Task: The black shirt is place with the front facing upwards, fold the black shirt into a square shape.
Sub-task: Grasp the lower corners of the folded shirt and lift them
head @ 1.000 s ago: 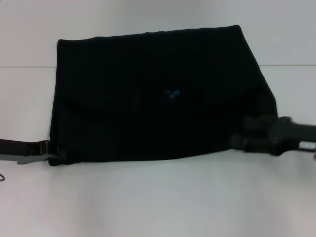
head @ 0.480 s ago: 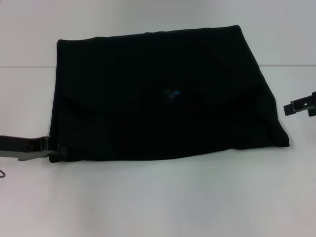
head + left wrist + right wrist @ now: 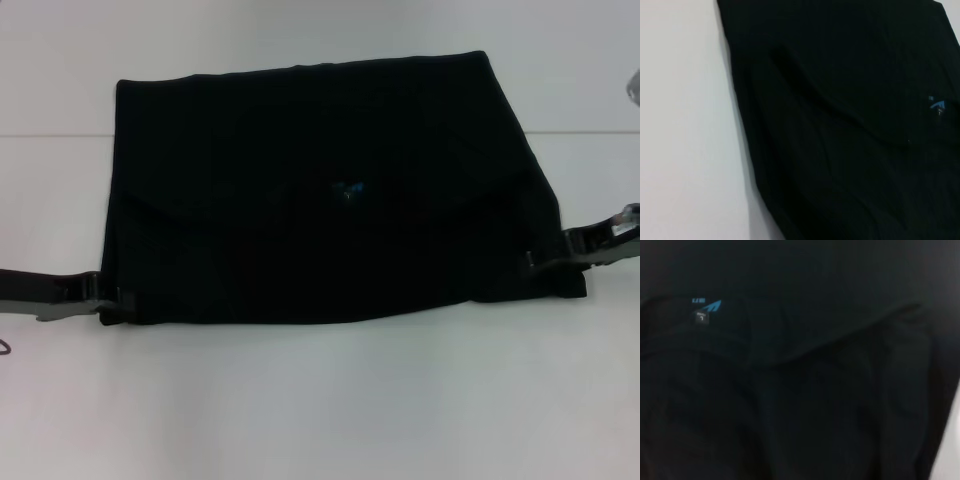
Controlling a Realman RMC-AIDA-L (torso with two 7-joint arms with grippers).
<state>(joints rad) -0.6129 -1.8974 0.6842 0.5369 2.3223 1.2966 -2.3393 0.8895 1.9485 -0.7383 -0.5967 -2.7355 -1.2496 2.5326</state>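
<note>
At the near left corner of the black shirt [image 3: 320, 190], the left gripper [image 3: 108, 303] is being pressed against the cloth; at the near right corner, the right gripper [image 3: 540, 264]. The left claw is nearly closed; the right is wide open and closing. Farther back, the folded shirt is being borne by the white table [image 3: 320, 400], blue neck label [image 3: 347, 187] uppermost.

My head view is blown out: the glossy white table [image 3: 320, 400] glows evenly, with no hard shadows, just a thin dark line under the cloth's near edge. The big black cotton T-shirt [image 3: 330, 200] swallows the light, so its folds barely read. Everything's soft-focus, especially around my left claw [image 3: 108, 303] and my right claw [image 3: 540, 262]. My right wrist view is dim and murky; only the small blue neck label [image 3: 705, 305] pops.
</note>
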